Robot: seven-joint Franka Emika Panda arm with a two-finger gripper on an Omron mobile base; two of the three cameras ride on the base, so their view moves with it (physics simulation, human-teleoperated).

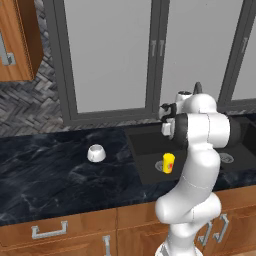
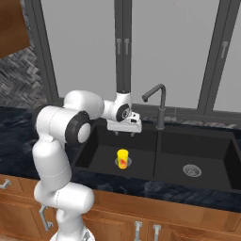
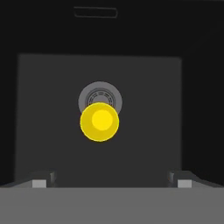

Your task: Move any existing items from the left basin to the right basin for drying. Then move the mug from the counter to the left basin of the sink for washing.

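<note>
Yellow cup (image 2: 122, 158): stood upright in the left basin (image 2: 101, 150), at the drain's edge.
Left basin: nothing else is seen in it.
Right basin (image 2: 207, 155): a round silver drain (image 2: 191, 170) is seen on its floor.
Mug (image 1: 96, 153): set on the worktop (image 1: 45, 175), left of the sink (image 2: 226, 188), well apart from the cup.
Hand (image 2: 124, 132): held above the left basin, fingers spread wide, nothing gripped.
Hand view: the cup is seen from straight above, overlapping the drain; the red mark is hidden.
Right base view: the faucet (image 2: 157, 101) is shown between the basins.
</note>
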